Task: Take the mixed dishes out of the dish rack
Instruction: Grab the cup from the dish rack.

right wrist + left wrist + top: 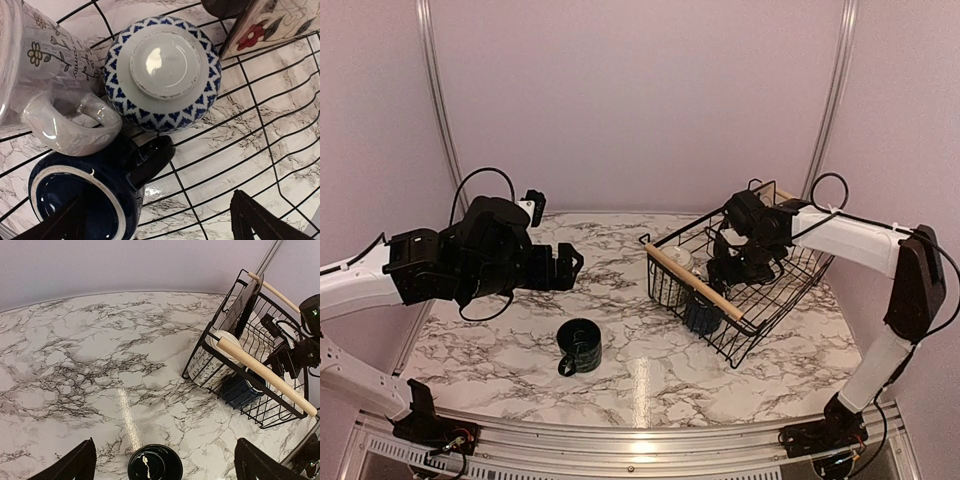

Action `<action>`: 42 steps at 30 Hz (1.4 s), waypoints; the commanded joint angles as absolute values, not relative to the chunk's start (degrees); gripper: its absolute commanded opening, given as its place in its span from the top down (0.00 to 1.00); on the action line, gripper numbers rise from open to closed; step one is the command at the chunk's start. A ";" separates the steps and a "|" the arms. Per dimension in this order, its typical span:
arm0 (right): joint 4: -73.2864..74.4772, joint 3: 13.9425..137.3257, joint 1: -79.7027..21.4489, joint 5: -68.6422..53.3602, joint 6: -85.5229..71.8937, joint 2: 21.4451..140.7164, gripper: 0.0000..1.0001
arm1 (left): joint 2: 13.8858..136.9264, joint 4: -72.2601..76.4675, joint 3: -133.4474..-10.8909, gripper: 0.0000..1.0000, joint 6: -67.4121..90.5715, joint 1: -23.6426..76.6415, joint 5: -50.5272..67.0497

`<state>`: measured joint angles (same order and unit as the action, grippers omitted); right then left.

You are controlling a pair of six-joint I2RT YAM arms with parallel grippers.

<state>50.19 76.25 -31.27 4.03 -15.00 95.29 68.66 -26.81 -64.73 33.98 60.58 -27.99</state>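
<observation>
Black wire fills the right wrist view: the right claw (157, 200) hangs inside the dish rack (760, 300), both fingers spread wide and nothing between them. Just under it lies a dark blue mug (82, 202), 1 round end toward the camera; I cannot tell whether that end is mouth or base. Its dark handle (150, 160) points toward an upturned blue-and-white bowl (162, 75). A white flowered mug (45, 65) lies alongside, and its white handle (75, 127) overlaps the dark blue mug's edge. A square patterned plate (270, 22) stands at the corner beyond the bowl.

1 dark mug (580, 345) stands upright on the marbled bench (470, 340), well apart from the rack, so I judge the unloading to be early, with 4 pieces left inside. The step in hand looks like the approach to the dark blue mug. The next move calls for lowering the fingers astride its wall or handle and closing without catching the white handle or the wires, then lifting straight up past the bowl.

The right arm rises from its base at the near right, elbow high at the far right, forearm stretched left and wrist bent down into the rack. The left arm reaches in from the left above the bench; the left claw (568, 268) is wide open and empty, aimed toward the rack, with the unloaded mug just below it.
</observation>
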 commanded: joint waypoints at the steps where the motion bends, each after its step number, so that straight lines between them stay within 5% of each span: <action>1: 51.35 75.18 -31.07 5.21 -16.30 93.28 0.05 | 69.47 -25.74 -64.15 0.01 34.83 60.23 -26.70; 20: 51.27 83.43 -33.82 -4.47 -18.10 100.37 0.02 | 69.32 -24.19 -62.37 0.01 34.55 60.21 -24.61; 42: 55.17 79.66 -35.24 2.71 -19.47 101.45 0.01 | 70.29 -22.66 -60.82 0.01 34.49 59.85 -22.72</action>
<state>52.51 81.67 -34.39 0.10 -19.29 102.30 69.52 -23.77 -61.43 34.50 60.20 -23.92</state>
